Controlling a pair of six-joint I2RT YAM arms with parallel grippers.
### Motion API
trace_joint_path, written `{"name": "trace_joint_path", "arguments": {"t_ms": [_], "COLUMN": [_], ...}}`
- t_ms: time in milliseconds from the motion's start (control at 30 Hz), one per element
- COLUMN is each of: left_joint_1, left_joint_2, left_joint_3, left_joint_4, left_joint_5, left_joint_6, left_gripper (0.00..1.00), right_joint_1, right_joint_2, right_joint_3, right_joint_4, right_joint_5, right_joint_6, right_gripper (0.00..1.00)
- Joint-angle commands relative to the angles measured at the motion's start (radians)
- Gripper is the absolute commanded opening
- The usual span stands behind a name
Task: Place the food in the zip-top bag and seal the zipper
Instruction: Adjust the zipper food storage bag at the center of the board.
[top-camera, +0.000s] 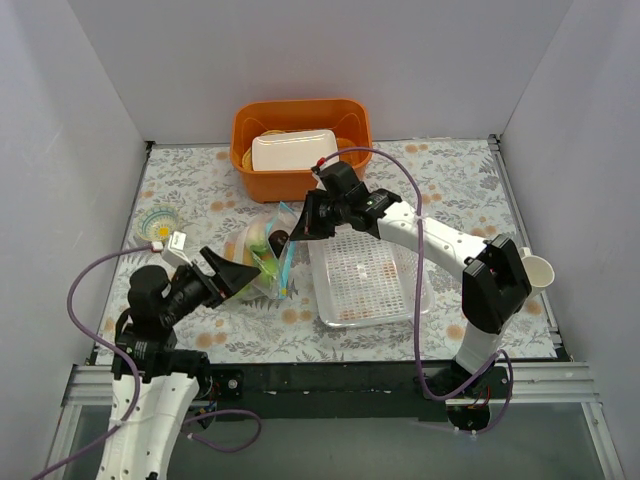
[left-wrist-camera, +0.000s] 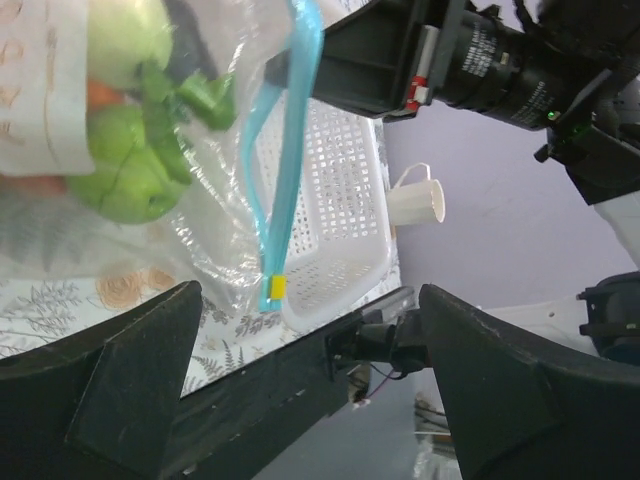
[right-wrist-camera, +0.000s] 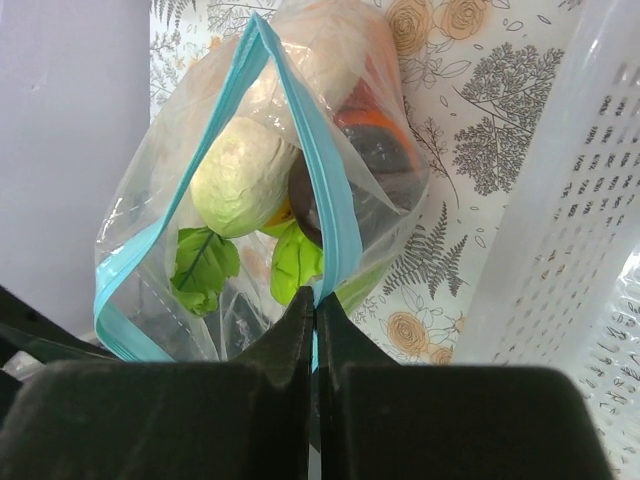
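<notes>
We are pinching the zipper of the bag with our right gripper, clamped tight, just left of centre in the top view. Our left gripper is hanging wide open beside the bag's lower corner, grasping nothing. The food is sitting inside the bag, whose mouth is gaping, probably unsealed.
</notes>
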Motion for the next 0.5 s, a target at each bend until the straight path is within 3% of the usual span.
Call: {"name": "trace_joint_path", "arguments": {"t_ms": [0,167,467], "left_joint_1": [0.002,0.005,0.003], "left_joint_2": [-0.175,-0.341,-0.277], "left_joint_3": [-0.139,-0.246,-0.368], "left_joint_4": [-0.033,0.004,0.061], "left_joint_5": [0.037,0.075,0.046], "left_joint_6": [-0.25,-0.494,-0.537], "left_gripper": [0.87,0.85,0.83], "right_joint_1": [-0.004,-0.003,-0.003], "right_joint_2": [-0.071,-0.071,-0.071], "right_joint_3": [-0.032,-0.034,-0.032], "right_joint_4": [0.1,0.109,0.111], "right_joint_5": [0.036,0.039,0.04], "right_joint_6": [0.022,0.031,0.031], "right_gripper": [0.01,0.01,0.01]}}
